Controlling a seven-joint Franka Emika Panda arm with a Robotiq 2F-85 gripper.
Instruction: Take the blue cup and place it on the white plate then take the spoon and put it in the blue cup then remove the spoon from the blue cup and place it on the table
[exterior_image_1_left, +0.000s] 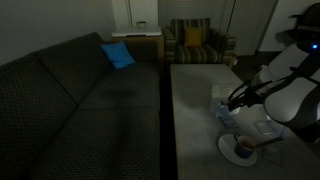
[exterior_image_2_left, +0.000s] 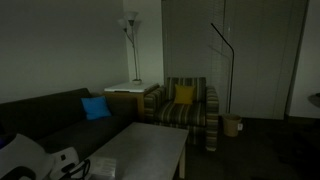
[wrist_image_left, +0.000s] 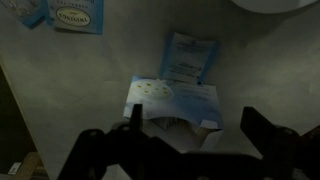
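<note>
Gripper (wrist_image_left: 190, 126) fingers spread wide, nothing pinched, hovering over pale packet (wrist_image_left: 176, 98). Blue cup (exterior_image_1_left: 243, 147) looks parked on white plate (exterior_image_1_left: 226, 150) already, so spoon next. Looks like it's in the cup tbh.

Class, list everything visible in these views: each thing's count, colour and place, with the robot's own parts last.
sofa: one, dark patterned, along the table.
blue cushion: one, on the sofa.
armchair: one, striped, past the table's end.
yellow cushion: one, on the armchair.
side table: one, wooden, between sofa and armchair.
floor lamps: two, one pale and one black, behind the seats.
table: one, grey, centre.
white plate: one, on the table near the robot.
blue cup: one, dark, apparently on the plate.
packets: at least four, pale blue-white, on the table.
spoon: one, apparently in the cup.
robot arm: one, white and black, over the table.
gripper: one, black, open above the packets.
</note>
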